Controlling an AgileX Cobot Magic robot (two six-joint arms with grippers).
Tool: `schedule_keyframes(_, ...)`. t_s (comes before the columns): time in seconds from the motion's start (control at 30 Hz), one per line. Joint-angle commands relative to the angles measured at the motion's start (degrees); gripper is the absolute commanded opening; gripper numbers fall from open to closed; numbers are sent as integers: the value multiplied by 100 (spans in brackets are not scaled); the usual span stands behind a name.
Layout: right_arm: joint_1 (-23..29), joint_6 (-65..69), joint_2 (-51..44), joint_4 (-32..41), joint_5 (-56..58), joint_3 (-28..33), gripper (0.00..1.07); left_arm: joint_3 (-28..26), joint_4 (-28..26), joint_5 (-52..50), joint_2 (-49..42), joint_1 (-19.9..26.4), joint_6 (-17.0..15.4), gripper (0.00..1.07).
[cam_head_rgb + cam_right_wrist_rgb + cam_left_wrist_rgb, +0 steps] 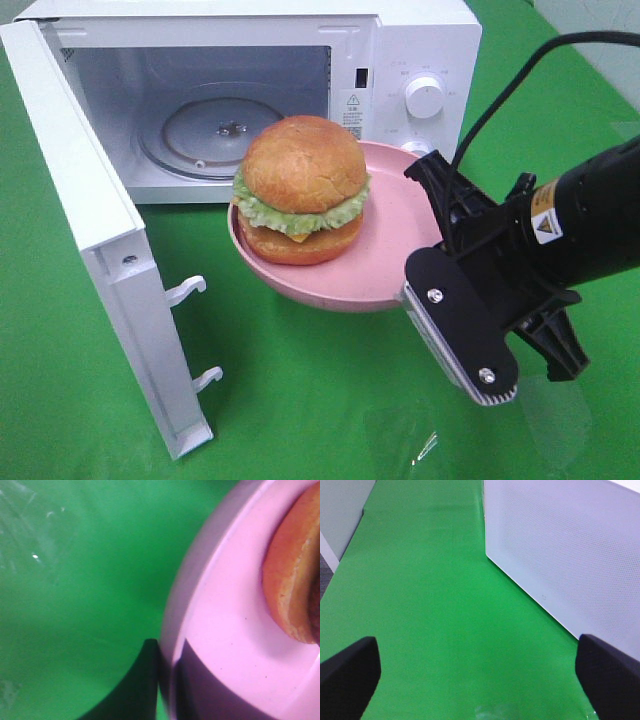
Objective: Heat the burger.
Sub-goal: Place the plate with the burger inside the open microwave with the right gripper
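— What was over on the left?

— The left hand [477,675] hung above the green counter [430,605], its fingers [350,675] wide apart with nothing between them. Next came the microwave [420,40], its door [90,230] standing open on the left side and the glass turntable [195,135] showing inside.

— And the burger?

— The burger [303,185] sat on a pink plate [390,250] just in front of the microwave's opening, outside it. Furthest right, the right hand [167,680] was clamped on the plate's rim, which was pinched between its fingers.
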Motion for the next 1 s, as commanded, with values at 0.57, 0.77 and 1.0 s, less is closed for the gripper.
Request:
schedule_keyframes(0.57, -11, 92, 1083, 126, -516, -1071, 0, 23, -52, -74, -92, 17, -17, 98)
schedule_keyframes(0.77, 6, 109, 1427, 138, -516, -1461, 0, 23, -52, -74, -92, 17, -17, 98)
schedule_keyframes(1.0, 69, 109, 1616, 126, -527, -1702, 0, 23, -52, -74, -92, 17, -17, 98)
